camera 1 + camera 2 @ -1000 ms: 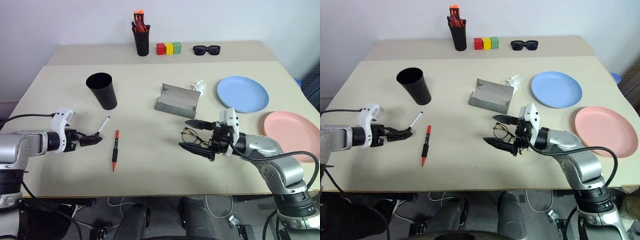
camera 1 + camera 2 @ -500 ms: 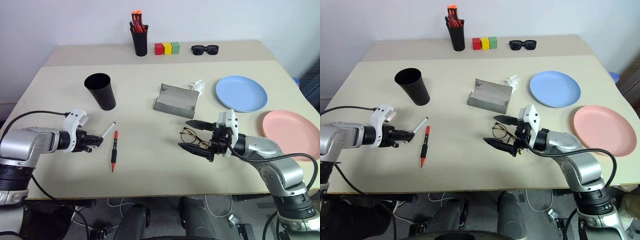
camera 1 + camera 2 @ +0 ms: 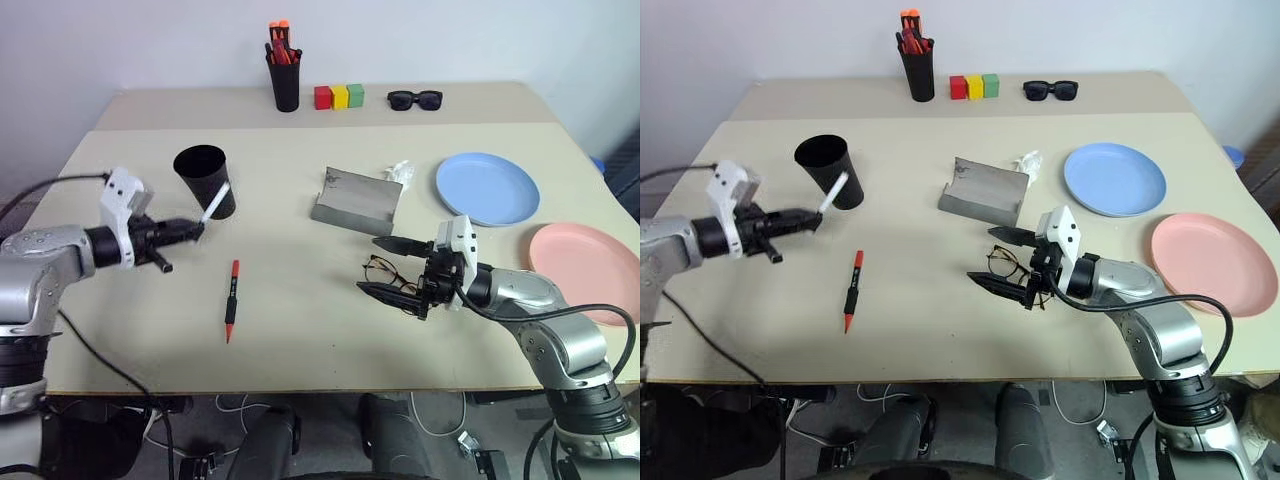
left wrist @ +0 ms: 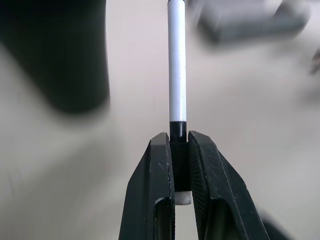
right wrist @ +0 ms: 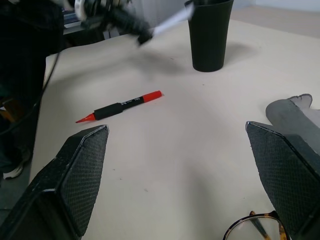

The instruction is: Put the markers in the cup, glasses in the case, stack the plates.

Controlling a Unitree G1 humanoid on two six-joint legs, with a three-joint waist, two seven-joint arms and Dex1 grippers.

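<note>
1. The left gripper is clamped tight on a white marker, pinching it by its black end. It's held up off the table, and the white barrel angles up so its tip sits right at the front of the black cup. Can't tell if it's actually touching the cup.
2. In the left wrist view the two black fingers squeeze the marker's dark end, with the white shaft sticking straight out past them.
3. The red-capped marker lies flat on the table, in front of the cup and nearer the robot, well apart from both grippers.
4. The right gripper has its fingers spread wide and has hold of nothing. It hovers over the wire-rimmed glasses, which lie on the table between the two open fingers.
5. The grey case sits open just behind the glasses, with a small crumpled white thing at its far corner.
6. The light blue plate is on the right side of the table, and the pink plate sits closer to the robot near the right edge. They're side by side, not stacked.
7. At the back there's a pen holder full of orange-topped markers, three coloured blocks (red, yellow, green) and black sunglasses.
</note>
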